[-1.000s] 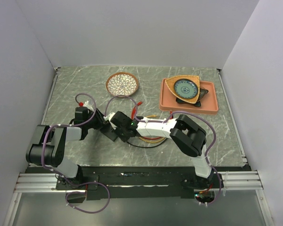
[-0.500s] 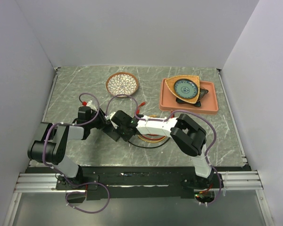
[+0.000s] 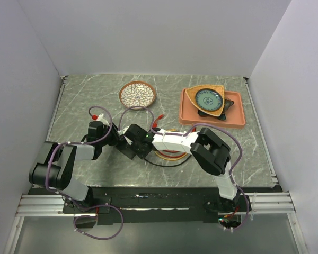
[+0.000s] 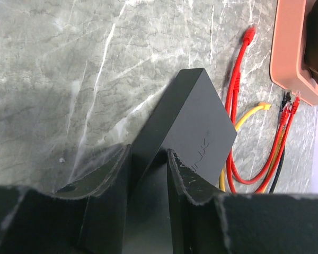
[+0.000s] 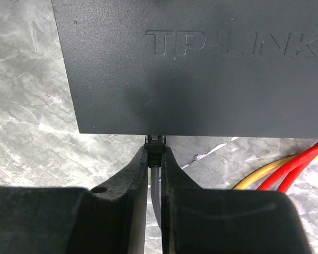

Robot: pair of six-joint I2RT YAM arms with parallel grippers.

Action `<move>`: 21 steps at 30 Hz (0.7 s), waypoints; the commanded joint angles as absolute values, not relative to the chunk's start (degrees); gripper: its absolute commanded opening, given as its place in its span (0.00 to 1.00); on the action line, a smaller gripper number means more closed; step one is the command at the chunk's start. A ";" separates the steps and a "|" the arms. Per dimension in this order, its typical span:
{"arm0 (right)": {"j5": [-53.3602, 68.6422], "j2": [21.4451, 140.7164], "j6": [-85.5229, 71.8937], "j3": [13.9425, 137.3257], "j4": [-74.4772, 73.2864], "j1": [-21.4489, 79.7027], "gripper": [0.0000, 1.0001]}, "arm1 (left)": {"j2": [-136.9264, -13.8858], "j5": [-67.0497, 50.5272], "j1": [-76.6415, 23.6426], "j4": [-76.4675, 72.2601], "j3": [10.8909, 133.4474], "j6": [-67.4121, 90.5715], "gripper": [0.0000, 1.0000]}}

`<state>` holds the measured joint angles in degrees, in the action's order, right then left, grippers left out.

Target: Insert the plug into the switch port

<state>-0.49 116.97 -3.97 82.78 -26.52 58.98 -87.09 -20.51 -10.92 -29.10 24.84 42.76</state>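
Note:
The switch is a flat black box with raised lettering, filling the top of the right wrist view. My right gripper is shut on the black plug, and a grey cable runs back between the fingers. The plug's tip touches the switch's near edge at a port; how deep it sits is hidden. In the left wrist view the switch is tilted, and my left gripper is shut on its near end. In the top view both grippers meet at the switch, left and right.
Red and yellow cables lie loose on the marble beside the switch. A pink tray at the back right holds a triangular dish with a blue bowl. A patterned round plate sits at the back centre. The coiled cables lie under the right arm.
The left wrist has shifted slightly right and the right gripper too, moving together with the switch. Both grips are unchanged.

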 commanded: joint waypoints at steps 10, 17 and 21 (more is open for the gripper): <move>-3.25 111.19 -4.39 78.84 15.11 57.83 0.00 | -91.14 -38.32 -17.84 -18.10 20.13 48.60 0.01; -3.78 109.07 -4.57 75.33 20.47 57.74 0.00 | -92.28 -38.23 -18.54 -19.42 19.78 49.13 0.01; -4.30 108.46 -5.09 74.53 22.84 57.75 0.00 | -92.46 -37.88 -19.16 -19.77 19.78 49.66 0.01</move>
<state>-0.93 111.53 -3.99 71.83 -13.10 58.98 -89.30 -20.05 -11.09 -33.15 23.73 44.34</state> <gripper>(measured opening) 0.144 0.351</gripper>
